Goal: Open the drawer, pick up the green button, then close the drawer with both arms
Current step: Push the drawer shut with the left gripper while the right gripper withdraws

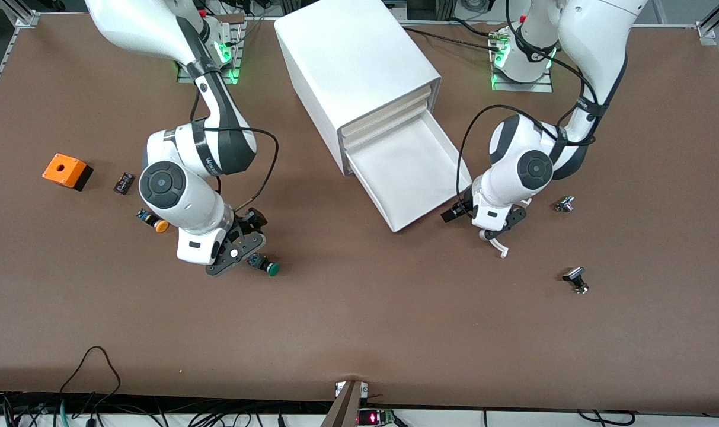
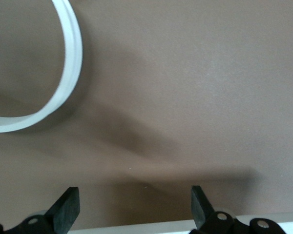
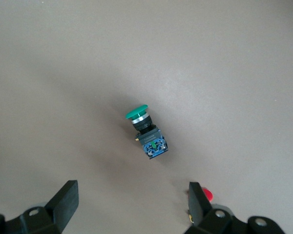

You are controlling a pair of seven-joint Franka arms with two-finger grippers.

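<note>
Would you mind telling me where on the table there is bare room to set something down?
Bare mat runs along the table's camera-side edge, nearer the camera than the green button. The open bottom drawer is empty. It is crowded around the right tool, by the orange-capped button, and around the left tool.

An orange box is sitting on the brown table toward the right arm's end, with a small dark part lying just beside it and an orange-capped button resting nearer the front camera. Two small metallic parts are lying toward the left arm's end.
</note>
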